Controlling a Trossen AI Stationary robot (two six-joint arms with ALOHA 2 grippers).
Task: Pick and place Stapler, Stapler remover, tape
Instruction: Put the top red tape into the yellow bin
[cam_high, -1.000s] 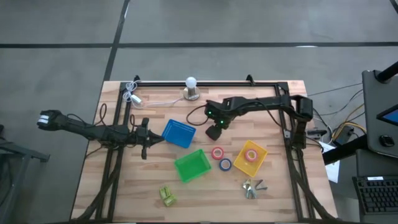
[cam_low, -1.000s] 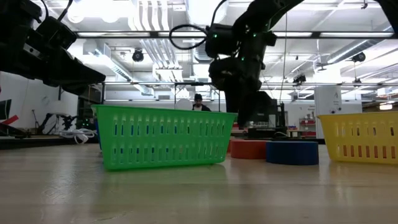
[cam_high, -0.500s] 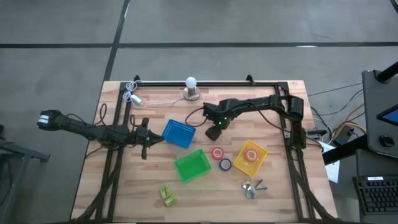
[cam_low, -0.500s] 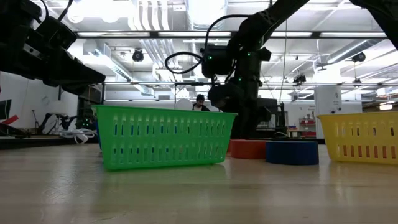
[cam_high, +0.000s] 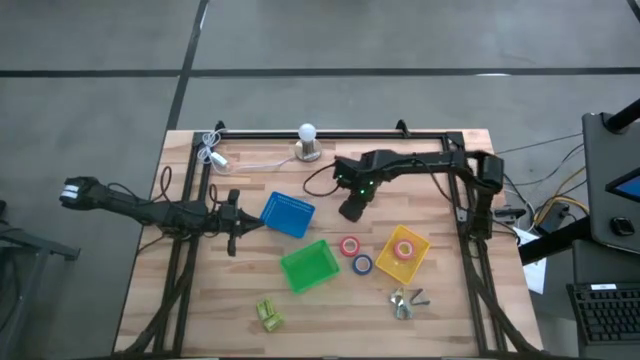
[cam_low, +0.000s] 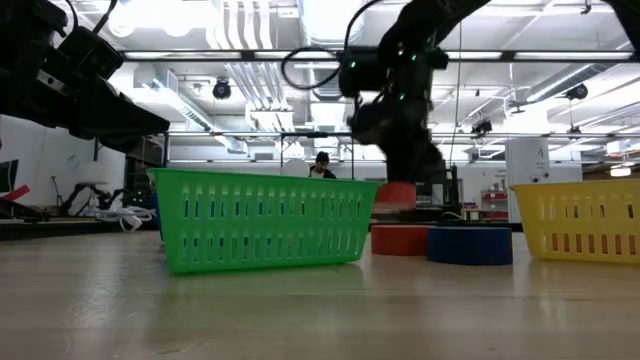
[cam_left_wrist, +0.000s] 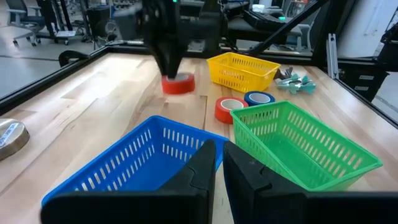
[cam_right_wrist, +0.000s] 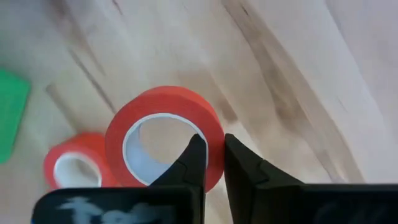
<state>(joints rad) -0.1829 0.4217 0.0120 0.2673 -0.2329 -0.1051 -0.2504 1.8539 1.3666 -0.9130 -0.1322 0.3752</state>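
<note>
The right gripper (cam_right_wrist: 208, 155) pinches a red tape roll (cam_right_wrist: 165, 134) by its wall, one finger inside the ring, lifted above mid-table at 12 o'clock from two rolls (cam_high: 355, 254). It looks light, stiff and smooth. The left gripper (cam_left_wrist: 214, 158) waits, nearly closed, empty.

I work in a large lab or workshop hall: my wooden surface (cam_high: 230, 290) stands on a grey concrete floor (cam_high: 300, 40), with strip lights and ducts overhead (cam_low: 240, 50), office chairs (cam_left_wrist: 25, 25) and equipment racks behind.
</note>
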